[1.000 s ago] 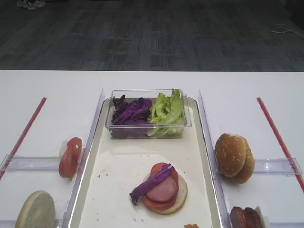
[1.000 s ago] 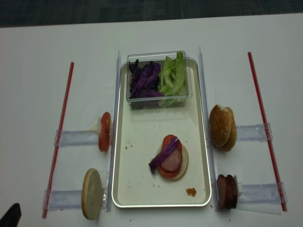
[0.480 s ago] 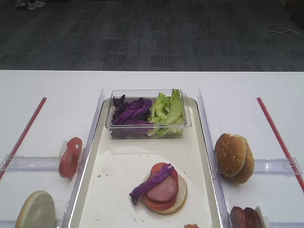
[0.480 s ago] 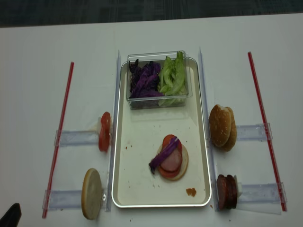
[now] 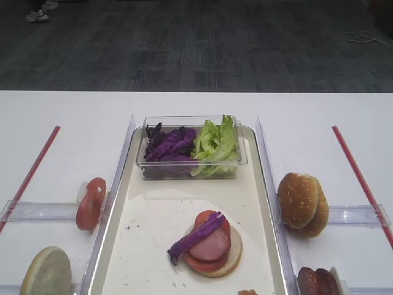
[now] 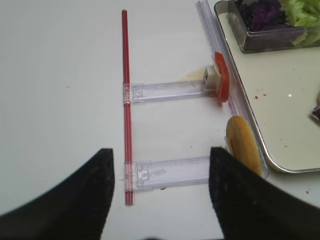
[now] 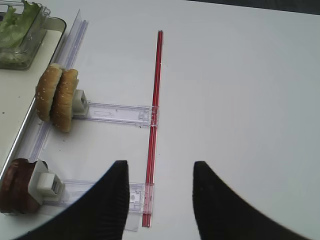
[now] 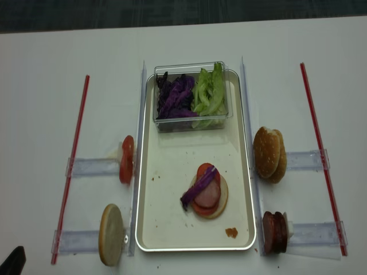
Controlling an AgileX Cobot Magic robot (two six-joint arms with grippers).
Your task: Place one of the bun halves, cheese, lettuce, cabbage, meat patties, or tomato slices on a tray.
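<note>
Both grippers, left (image 6: 160, 165) and right (image 7: 159, 175), hover with fingers spread, gripping nothing, their tips in view. The cabbage strip (image 8: 199, 186) lies across the stack on the tray (image 8: 172, 223); lower layers are partly hidden.

Non-task items around the work surface

A white table (image 8: 46, 69) carries everything. A small clear plastic tub (image 8: 191, 122) sits at 12 o'clock from the table's middle. Two red strips lie along the table, one (image 8: 71, 166) at 9 o'clock, the other (image 8: 321, 154) at 3 o'clock. Long clear plastic rails (image 8: 140, 114) (image 8: 246, 114) run up the middle, one toward each side. Clear plastic holders cross between rails and strips: two at 9 o'clock (image 8: 92, 167) (image 8: 77, 241), two at 3 o'clock (image 8: 307, 160) (image 8: 315, 234). A small orange-brown scrap (image 8: 231, 232) lies at 5 o'clock. Dark grey carpet (image 5: 196, 43) lies beyond the table's far edge at 12 o'clock.
</note>
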